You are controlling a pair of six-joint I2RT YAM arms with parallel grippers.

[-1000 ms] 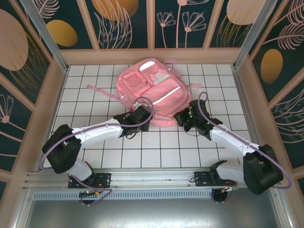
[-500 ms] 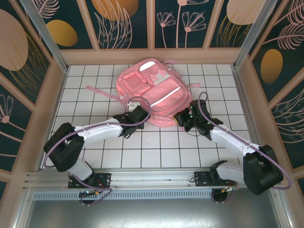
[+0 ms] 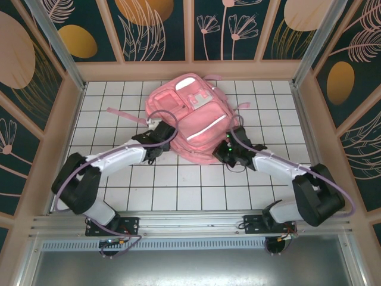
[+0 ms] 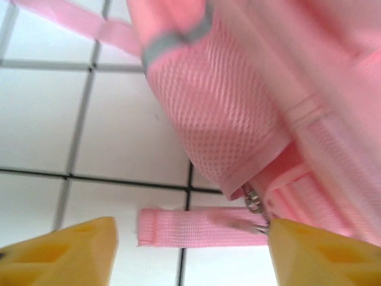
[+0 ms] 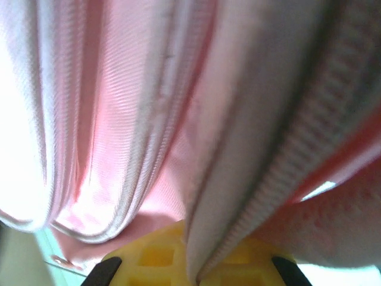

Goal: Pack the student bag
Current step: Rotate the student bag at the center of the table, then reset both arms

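Left gripper (image 3: pixel 162 131) has slid off the bag's (image 3: pixel 190 113) near edge toward 10 o'clock and let go; it was clamped a second ago. Right gripper (image 3: pixel 225 154) has pushed in a bit toward 9 o'clock, and the bag's near end has twisted slightly.

Left jaws are now wide apart and hold nothing. In the wrist view both yellow fingers (image 4: pixel 65 256) straddle a loose strap end (image 4: pixel 196 227) lying flat on the table (image 3: pixel 178 190). The right-hand finger sits just beside the zip pull (image 4: pixel 255 202); can't tell if it touches.

Right jaws are clenched on a fold of bag fabric at the bag's 4 o'clock corner. Its wrist view shows pink folds running down into the yellow finger (image 5: pixel 161 256).

Room: free tiles at 6 o'clock between the two arms, and more at the bag's 9 and 3 o'clock out to the side walls (image 3: pixel 68 119). The bag's far end sits close to the back wall.

Bag lies flat, front pockets up, at 12 o'clock of the table centre. A pale stripe (image 3: pixel 205 127) crosses it diagonally, and a mesh side pocket (image 4: pixel 220 119) faces the left gripper. One pink strap (image 3: pixel 128 115) trails out at 9 o'clock.
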